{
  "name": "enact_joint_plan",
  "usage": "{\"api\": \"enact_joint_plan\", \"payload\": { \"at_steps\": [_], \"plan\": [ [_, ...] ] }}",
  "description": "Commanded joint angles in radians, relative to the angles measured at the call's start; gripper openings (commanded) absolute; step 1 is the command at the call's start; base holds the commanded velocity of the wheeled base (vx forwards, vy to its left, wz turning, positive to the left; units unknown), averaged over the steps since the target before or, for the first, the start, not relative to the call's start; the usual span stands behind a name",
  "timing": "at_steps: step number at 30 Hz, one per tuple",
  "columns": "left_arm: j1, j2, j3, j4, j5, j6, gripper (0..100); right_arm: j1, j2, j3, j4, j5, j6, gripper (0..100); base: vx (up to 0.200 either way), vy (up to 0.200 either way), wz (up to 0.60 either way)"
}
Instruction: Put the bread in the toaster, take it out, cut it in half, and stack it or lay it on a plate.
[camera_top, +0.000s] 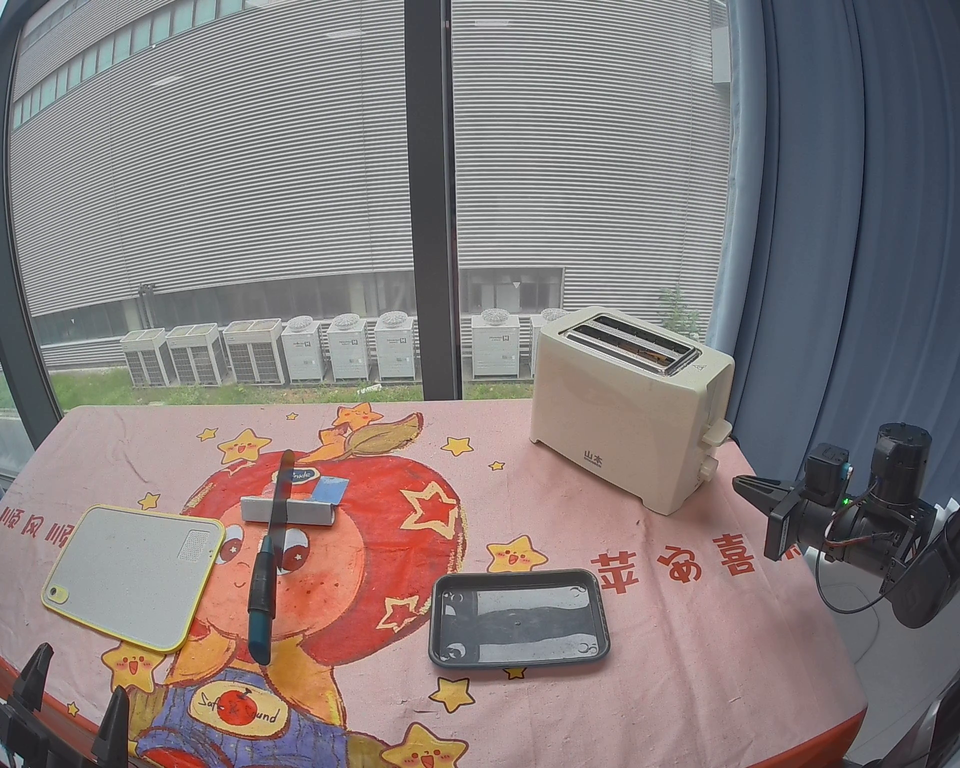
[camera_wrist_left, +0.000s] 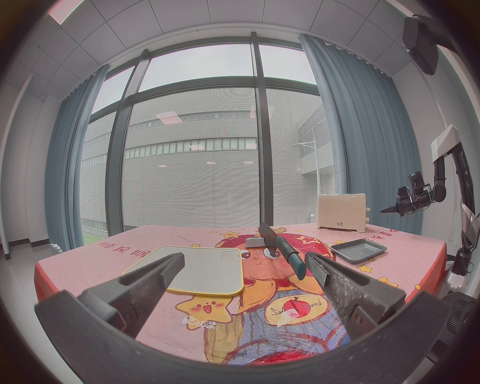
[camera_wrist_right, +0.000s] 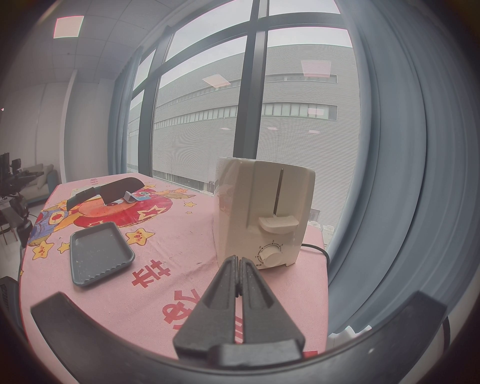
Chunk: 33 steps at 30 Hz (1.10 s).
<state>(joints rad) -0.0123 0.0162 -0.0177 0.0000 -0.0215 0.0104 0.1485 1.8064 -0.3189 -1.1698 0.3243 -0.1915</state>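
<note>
While the left gripper (camera_wrist_left: 245, 261) gapes wide, the right gripper (camera_wrist_right: 239, 264) sits pressed closed near the toaster (camera_top: 625, 410)

Toaster (camera_top: 630, 405): cream plastic shell, smooth, low satin sheen; the slot surround on top looks like bright metal. Plate (camera_top: 519, 618): dark grey, glossy, mirrors the window light. Cutting board (camera_top: 133, 572): pale grey plastic, matt, with a yellow rim and one finely textured patch at a corner. Knife (camera_top: 268, 560): dark matt blade, smooth teal-and-black handle. Tablecloth (camera_top: 650, 620): printed cloth, matt, faintly creased. Fingers (camera_wrist_left: 145, 290) of the left gripper (camera_wrist_left: 245, 260): dark grey, matt, grainy.
</note>
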Motion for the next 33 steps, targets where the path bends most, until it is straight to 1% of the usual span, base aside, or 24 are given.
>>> {"api": "enact_joint_plan", "payload": {
  "at_steps": [1,10,17,24,33],
  "plan": [
    [0.000,-0.007,0.016,0.000,0.000,-0.001,100,-0.001,0.039,-0.005,-0.002,-0.004,0.000,0,0.000,0.000,0.00],
    [0.000,-0.007,0.016,0.000,0.000,0.000,100,-0.001,0.065,-0.054,-0.002,-0.005,0.001,0,0.000,0.000,0.00],
    [0.000,-0.007,0.016,0.000,0.000,0.000,100,-0.003,0.083,-0.074,-0.002,-0.005,0.003,0,0.000,0.000,0.00],
    [0.000,-0.007,0.016,0.000,0.000,0.000,100,-0.014,0.116,-0.108,-0.004,-0.005,0.063,0,0.000,0.000,0.00],
    [0.000,-0.007,0.016,0.000,0.000,0.000,100,-0.014,0.133,-0.121,-0.004,-0.004,0.075,0,0.000,0.000,0.00]
  ]
}}
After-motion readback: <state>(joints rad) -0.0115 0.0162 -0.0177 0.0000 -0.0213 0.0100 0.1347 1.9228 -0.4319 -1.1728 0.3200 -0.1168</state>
